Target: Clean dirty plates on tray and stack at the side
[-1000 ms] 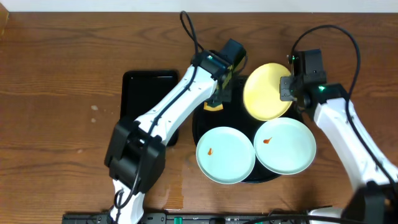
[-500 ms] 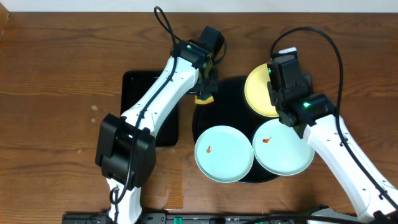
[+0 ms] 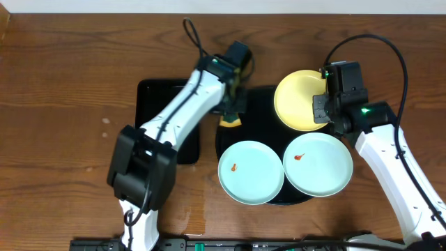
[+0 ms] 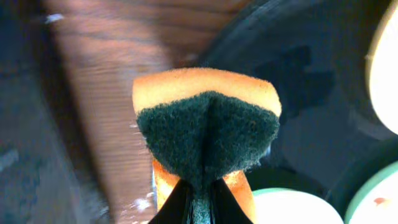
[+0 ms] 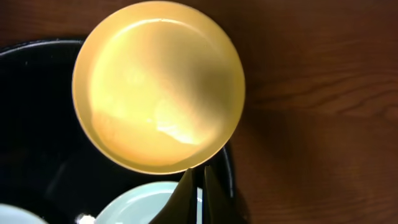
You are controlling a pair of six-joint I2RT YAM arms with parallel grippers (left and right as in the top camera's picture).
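The round black tray (image 3: 263, 115) holds three plates. A pale yellow plate (image 3: 298, 101) lies at the back right and overhangs the rim. Two mint-blue plates (image 3: 251, 173) (image 3: 319, 164) lie in front, each with a small orange-red smear. My left gripper (image 3: 234, 104) is shut on an orange sponge with a dark green scouring face (image 4: 208, 124), which hangs over the tray's back left edge. My right gripper (image 5: 199, 173) is shut and holds nothing. Its tips stand at the yellow plate's (image 5: 158, 87) right rim.
A smaller rectangular black tray (image 3: 159, 104) lies left of the round one, partly under my left arm. Brown wood-grain tabletop (image 3: 63, 104) surrounds both trays. Cables loop up behind each arm at the back.
My left gripper has carried the sponge a little left, then forward to the tray's edge. The right wrist swung left and came back to the yellow plate's right rim. The plates have barely shifted.
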